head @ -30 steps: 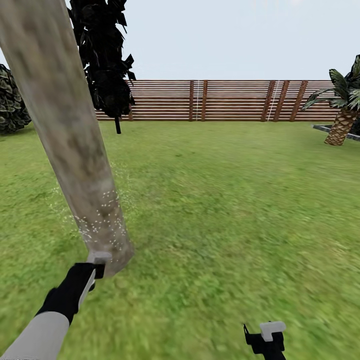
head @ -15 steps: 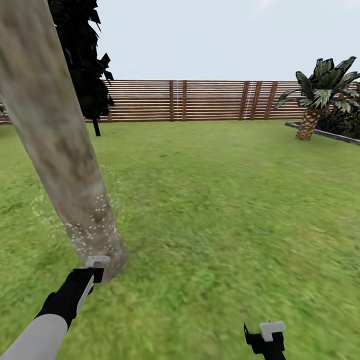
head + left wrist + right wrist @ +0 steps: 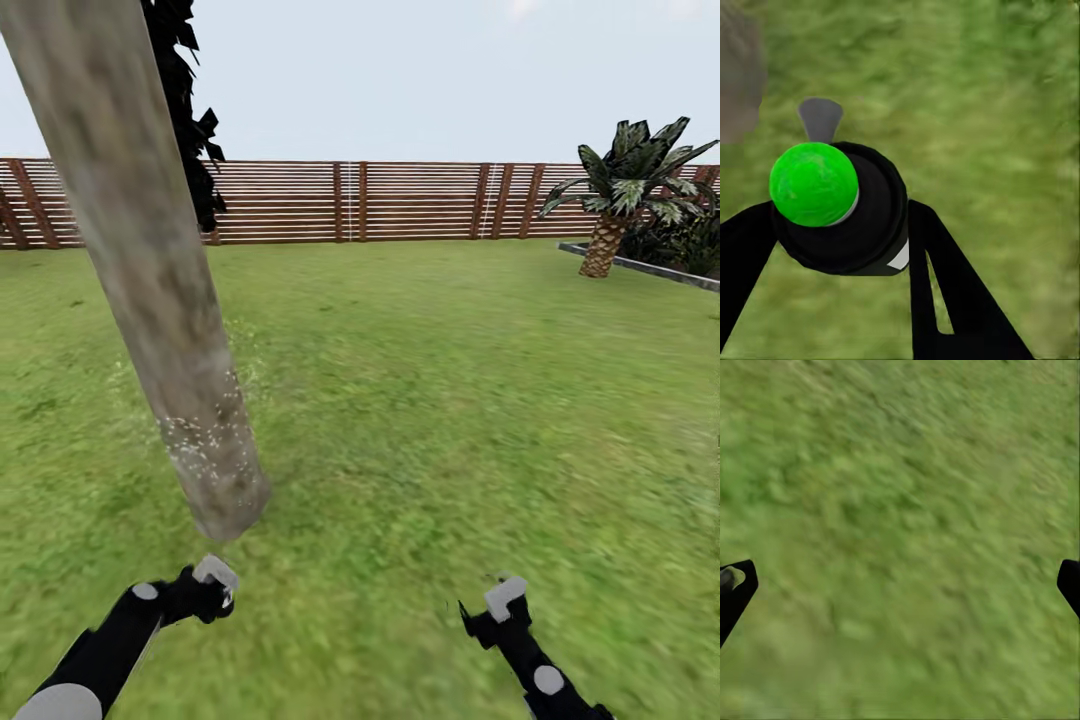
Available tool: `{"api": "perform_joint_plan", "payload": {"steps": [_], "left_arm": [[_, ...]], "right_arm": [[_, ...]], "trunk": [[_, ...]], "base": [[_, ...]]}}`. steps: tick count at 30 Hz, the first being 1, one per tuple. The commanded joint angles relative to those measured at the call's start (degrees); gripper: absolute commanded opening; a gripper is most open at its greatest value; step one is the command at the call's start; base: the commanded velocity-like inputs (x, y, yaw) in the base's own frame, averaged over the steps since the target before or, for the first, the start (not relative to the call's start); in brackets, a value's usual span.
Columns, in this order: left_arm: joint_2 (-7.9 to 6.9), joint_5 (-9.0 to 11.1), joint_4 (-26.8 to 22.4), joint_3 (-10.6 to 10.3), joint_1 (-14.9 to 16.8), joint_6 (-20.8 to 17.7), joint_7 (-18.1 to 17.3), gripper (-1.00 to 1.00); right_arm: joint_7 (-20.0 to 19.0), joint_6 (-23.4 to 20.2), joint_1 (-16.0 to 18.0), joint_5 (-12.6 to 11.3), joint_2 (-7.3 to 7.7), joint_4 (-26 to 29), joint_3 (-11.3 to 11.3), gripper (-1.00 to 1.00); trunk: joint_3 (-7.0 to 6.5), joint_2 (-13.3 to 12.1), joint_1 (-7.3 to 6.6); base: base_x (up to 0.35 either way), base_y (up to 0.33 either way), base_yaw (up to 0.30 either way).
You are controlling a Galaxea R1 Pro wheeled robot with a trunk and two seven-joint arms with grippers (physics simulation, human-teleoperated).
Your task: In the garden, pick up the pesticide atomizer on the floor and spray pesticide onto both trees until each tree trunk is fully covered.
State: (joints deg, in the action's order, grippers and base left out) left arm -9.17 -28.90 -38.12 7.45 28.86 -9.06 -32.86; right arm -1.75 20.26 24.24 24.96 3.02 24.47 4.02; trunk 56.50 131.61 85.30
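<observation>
Lawn (image 3: 450, 400): green grass under both grippers, running out ahead of them to the slatted fence (image 3: 420, 200).
Tree trunk (image 3: 150, 270): 1 thick grey-tan column just ahead of the left gripper, leaning, its lower part flecked with white specks.
Palm (image 3: 610, 215): far ahead of the right gripper, by the fence.
Pesticide atomizer (image 3: 840, 206): black body with a green round top, wedged between the left gripper's 2 black fingers (image 3: 945, 292), grey nozzle toward the trunk's base.
Left gripper (image 3: 205, 590): clamped around the atomizer.
Right gripper (image 3: 495, 610): spread wide, nothing between its fingertips (image 3: 735, 589), grass beyond them.
</observation>
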Motion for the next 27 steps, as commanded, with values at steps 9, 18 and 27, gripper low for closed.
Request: {"api": "perform_joint_plan", "payload": {"steps": [9, 18, 27], "left_arm": [[-0.76, -14.35, -0.16, 0.03, 0.95, 4.15, -18.17, -1.0], [1.61, -13.73, -1.1, -2.59, 1.05, 6.98, -22.26, -1.0], [4.16, -14.34, -1.32, -5.41, 1.94, 8.43, -25.15, -1.0]], "right_arm": [[-27.5, -7.69, 0.51, 3.95, -0.38, 10.71, -5.92, 1.0], [-33.01, -8.15, 0.73, 5.35, -2.52, 13.24, -5.63, 1.0], [-34.96, -8.1, 0.8, 7.81, -2.58, 13.7, -5.2, 1.0]], "trunk": [[0.01, 0.0, 0.0], [0.01, 0.0, 0.0], [0.01, 0.0, 0.0]], "base": [[-0.191, 0.065, 0.0], [-0.002, 0.001, 0.0], [0.0, 0.0, 0.0]]}}
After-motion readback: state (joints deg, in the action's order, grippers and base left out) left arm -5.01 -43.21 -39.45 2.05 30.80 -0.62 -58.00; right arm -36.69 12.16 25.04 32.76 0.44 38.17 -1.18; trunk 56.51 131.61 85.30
